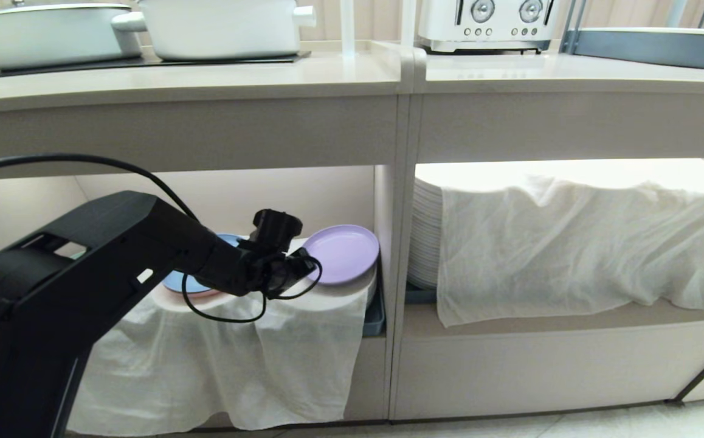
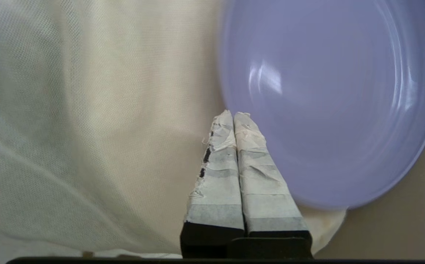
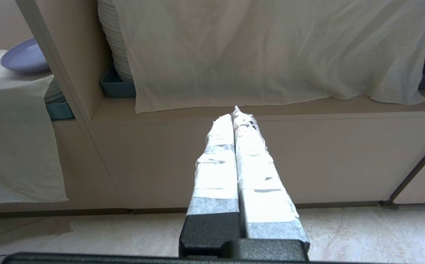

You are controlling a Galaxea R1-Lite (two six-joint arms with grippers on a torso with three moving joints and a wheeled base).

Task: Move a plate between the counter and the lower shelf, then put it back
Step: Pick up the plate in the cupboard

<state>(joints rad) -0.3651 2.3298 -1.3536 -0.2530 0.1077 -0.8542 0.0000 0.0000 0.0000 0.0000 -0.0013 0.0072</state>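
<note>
Left claw (image 2: 234,115): fingers pressed together at the rim of the round lilac-purple glossy plate (image 1: 341,253), apparently empty.
Advice: reopen, straddle the rim, then lift.

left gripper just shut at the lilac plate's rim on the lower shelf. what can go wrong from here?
1. The left gripper is shut at the plate's very edge; whether it holds the rim is unclear, so a lift may come up empty or let the plate tip.
2. The plate sits on loose white cloth; dragging it could pull the cloth and the blue plate alongside.
</note>
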